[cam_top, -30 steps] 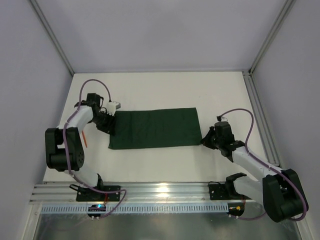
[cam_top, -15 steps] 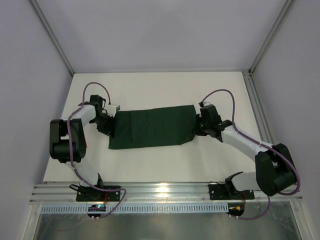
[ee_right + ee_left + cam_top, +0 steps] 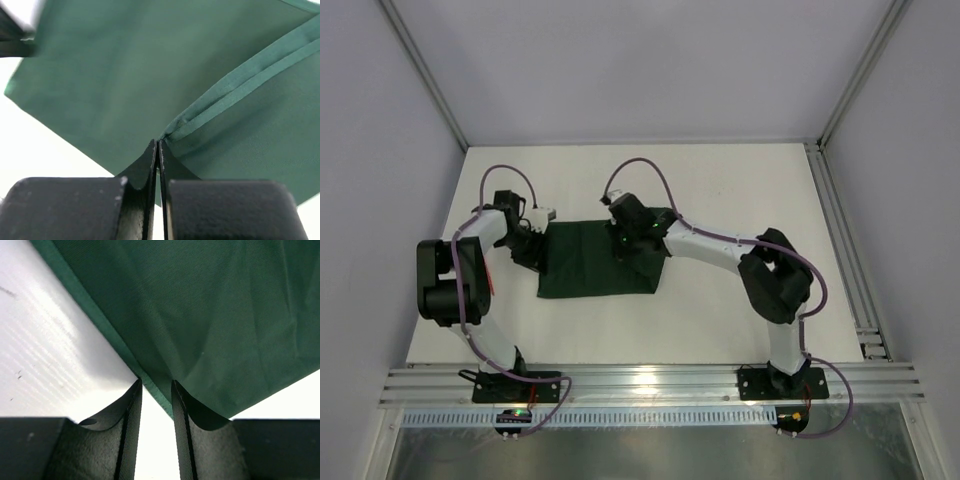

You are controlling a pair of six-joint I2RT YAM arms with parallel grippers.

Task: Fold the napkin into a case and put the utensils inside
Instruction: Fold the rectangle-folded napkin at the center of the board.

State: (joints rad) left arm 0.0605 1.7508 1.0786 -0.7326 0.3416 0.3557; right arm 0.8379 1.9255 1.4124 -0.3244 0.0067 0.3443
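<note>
One napkin (image 3: 582, 270) hem is pinched by the closed right tool (image 3: 158, 146). The left tool (image 3: 156, 387), slightly parted, is set against its edge.

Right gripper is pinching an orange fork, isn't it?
Not quite. The right gripper is pinching something, but it is the dark green napkin, not an orange fork. The right wrist view shows its jaws shut on the napkin's folded edge, with no fork in sight.
</note>
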